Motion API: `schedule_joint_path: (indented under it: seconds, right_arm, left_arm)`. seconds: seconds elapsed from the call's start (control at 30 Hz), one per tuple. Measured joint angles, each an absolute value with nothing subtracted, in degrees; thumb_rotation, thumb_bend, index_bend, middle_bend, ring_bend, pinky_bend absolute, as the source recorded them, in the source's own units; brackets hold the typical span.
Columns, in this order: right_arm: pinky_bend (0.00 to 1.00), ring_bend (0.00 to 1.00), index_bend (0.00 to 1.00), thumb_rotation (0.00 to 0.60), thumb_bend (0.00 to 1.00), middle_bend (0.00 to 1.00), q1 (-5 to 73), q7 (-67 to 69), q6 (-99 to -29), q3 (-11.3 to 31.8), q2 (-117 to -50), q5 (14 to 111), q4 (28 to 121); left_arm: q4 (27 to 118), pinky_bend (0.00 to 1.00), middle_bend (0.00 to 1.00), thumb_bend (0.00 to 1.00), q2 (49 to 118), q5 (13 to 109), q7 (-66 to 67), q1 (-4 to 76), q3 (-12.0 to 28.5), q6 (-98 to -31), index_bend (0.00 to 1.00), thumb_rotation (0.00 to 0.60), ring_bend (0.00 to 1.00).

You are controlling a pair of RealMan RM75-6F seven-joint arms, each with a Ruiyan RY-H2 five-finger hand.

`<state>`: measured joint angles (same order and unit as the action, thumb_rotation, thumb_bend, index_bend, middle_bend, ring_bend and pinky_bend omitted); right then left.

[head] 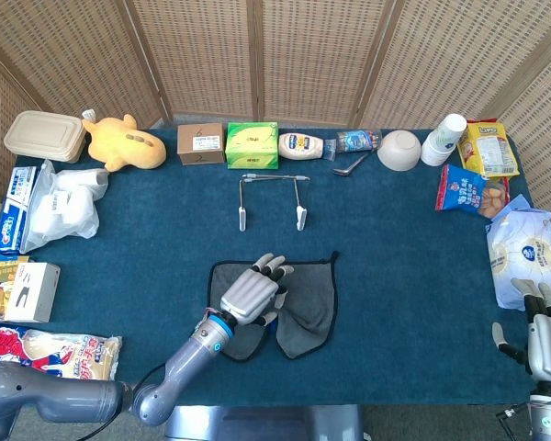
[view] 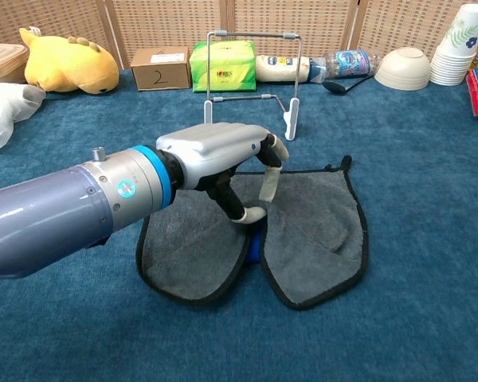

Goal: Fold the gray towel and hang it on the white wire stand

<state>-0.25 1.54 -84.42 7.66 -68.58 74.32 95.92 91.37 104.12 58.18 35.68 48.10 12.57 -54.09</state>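
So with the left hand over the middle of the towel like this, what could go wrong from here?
1. The gray towel lies bunched along its middle under the left hand, so pinching there may give an uneven fold.
2. The white wire stand looks light and sits just behind the towel; a lift could knock it over.
3. The right hand hovers by the table's right edge, so no second hold is near.

Table w/ blue carpet-like cover (head: 395, 303) fills most of the head view. Along top edge, left to right: beige lidded box (head: 44, 135), yellow plush (head: 121, 142), cardboard box (head: 200, 143), green tissue box (head: 253, 145), mayo bottle (head: 307, 145), white bowl (head: 399, 150), paper cup stack (head: 444, 139); white wire stand (head: 272, 200) just below them, center. Gray towel (head: 305, 308) lies rumpled at lower center; snack bags (head: 496, 197) at right edge, plastic bag (head: 62, 207) and small boxes (head: 18, 289) at left edge.
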Motion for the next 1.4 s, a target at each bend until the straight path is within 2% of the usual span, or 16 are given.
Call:
schedule_joint_path:
  seconds: [0.7,1.4]
  right_arm:
    - [0.00,0.03,0.14,0.600,0.37,0.15,-0.31,1.12,-84.45,7.85,-68.28,73.87,96.12]
    - [0.00,0.03,0.14,0.600,0.37,0.15,-0.35,0.56,-84.18,7.88,-68.05,73.31,96.46]
  left_arm:
    - [77.92,0.00,0.16,0.45,108.74,58.45,31.03,54.25,15.15,-51.47,0.57,0.600,0.00]
    - [68.31,0.00,0.15,0.44,112.65,57.65,27.64,57.42,15.86,-49.06,0.55,0.600,0.00]
